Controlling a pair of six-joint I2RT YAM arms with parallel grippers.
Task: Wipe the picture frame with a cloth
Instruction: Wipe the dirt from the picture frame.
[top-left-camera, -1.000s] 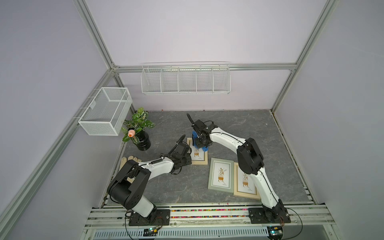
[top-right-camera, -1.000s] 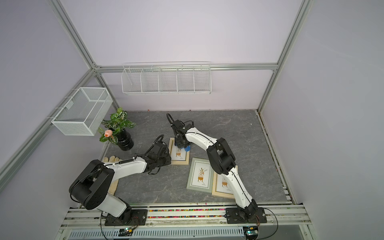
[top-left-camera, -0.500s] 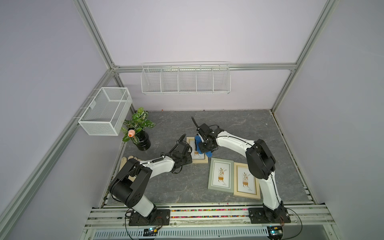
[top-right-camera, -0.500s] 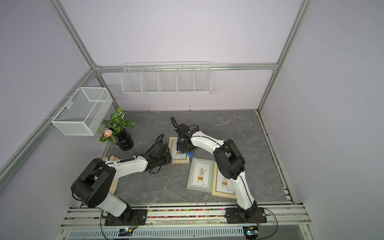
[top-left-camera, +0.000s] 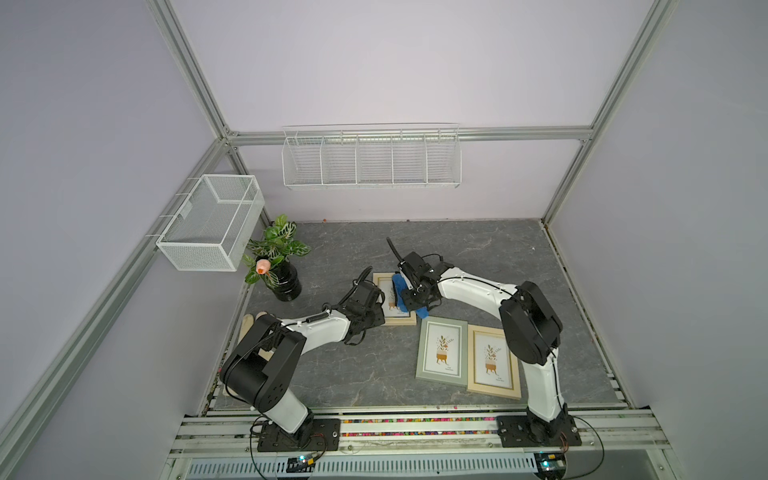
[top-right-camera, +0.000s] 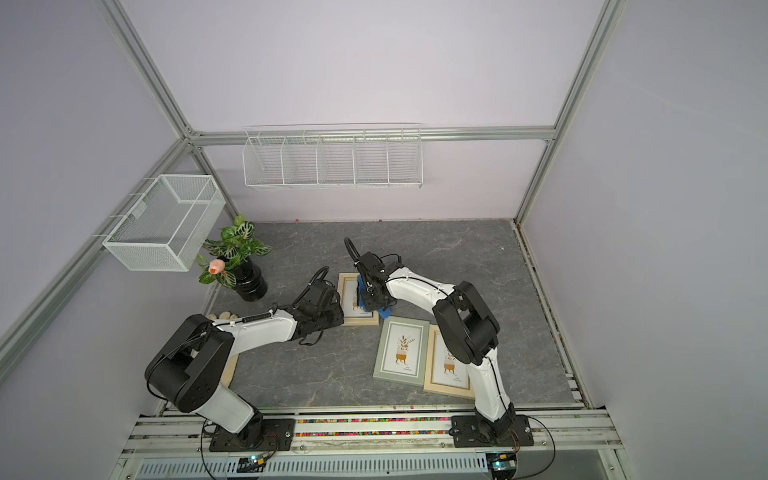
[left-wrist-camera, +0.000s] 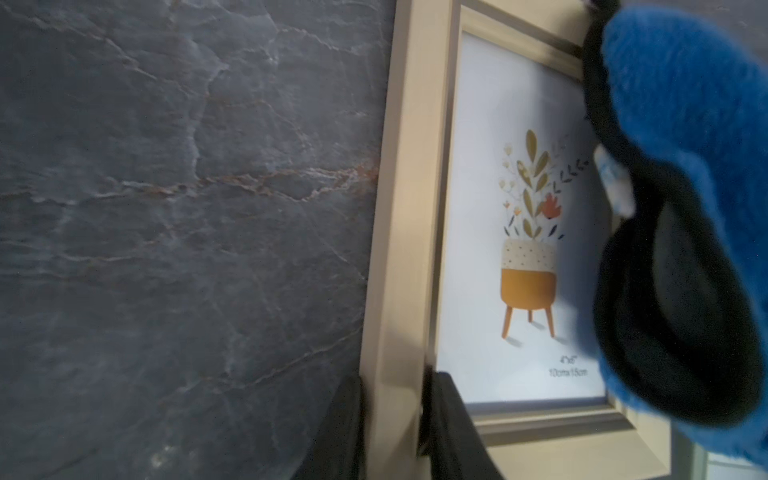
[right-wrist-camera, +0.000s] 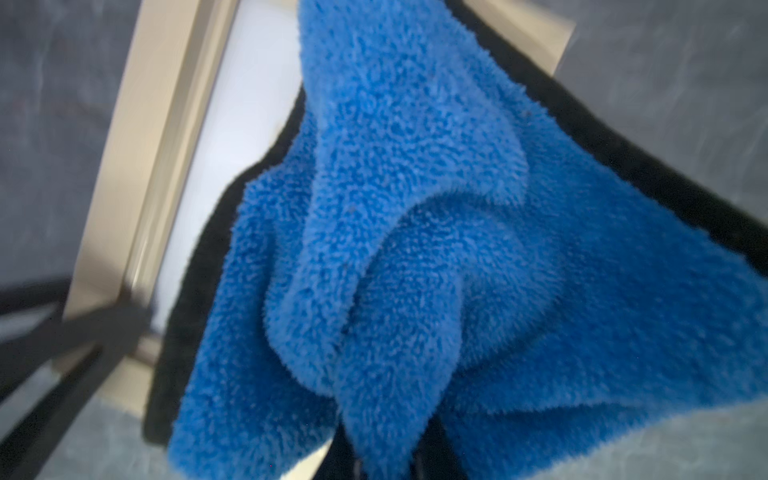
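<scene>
Cloth (right-wrist-camera: 415, 249), royal-blue plush microfibre, is hanging soft, light beneath right tool (right-wrist-camera: 390, 457) pinching it; left tool (left-wrist-camera: 392, 432) is clamping rail of rigid beige picture frame (left-wrist-camera: 409, 208).

Shows plain lilac walls (top-left-camera: 395, 62) braced by aluminium posts (top-left-camera: 191, 70), a dark grey veined stone-look tabletop (top-left-camera: 490, 249), a white wire rack (top-left-camera: 371, 158) on the back wall, a white mesh basket (top-left-camera: 212, 222) hung from the side rail (top-left-camera: 104, 299) and soft, even light.

Both arms reach low and inward — left gripper (left-wrist-camera: 395, 430) clamped narrowly, right gripper (right-wrist-camera: 390, 454) pinched tight.
</scene>
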